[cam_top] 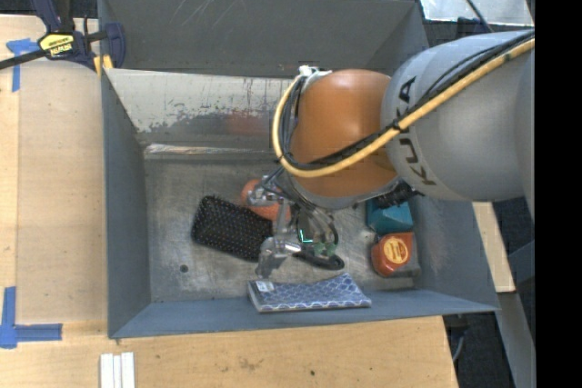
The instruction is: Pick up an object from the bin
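My gripper hangs low over the front middle of the bin, open, with nothing visible between its fingers. Its left fingertip stands at the right end of a black mesh pad that lies flat on the bin floor. Just in front of the fingertips lies a flat blue patterned pouch against the front wall. An orange thing peeks out behind the gripper, mostly hidden. A small dark curved piece lies by the right finger.
A teal box and a round orange-red tape measure sit in the right front corner. The arm's orange cover and cables hide the bin's middle. The bin floor at the left is bare.
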You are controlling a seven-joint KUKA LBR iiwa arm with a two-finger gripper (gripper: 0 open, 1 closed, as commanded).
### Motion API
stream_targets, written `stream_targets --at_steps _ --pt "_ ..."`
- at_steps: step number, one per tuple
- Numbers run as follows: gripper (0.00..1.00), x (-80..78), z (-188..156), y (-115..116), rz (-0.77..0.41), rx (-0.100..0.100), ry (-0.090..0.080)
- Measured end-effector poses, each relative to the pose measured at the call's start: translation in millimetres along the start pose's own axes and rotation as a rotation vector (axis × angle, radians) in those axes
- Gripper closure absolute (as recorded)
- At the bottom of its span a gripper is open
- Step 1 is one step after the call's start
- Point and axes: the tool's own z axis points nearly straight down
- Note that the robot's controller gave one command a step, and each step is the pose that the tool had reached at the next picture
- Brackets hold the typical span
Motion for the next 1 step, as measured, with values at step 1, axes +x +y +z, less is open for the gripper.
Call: stream_targets --at_steps 1 --pt "0.00 -1.2 -2.7 -0.2 0.002 -0.001 -0.005"
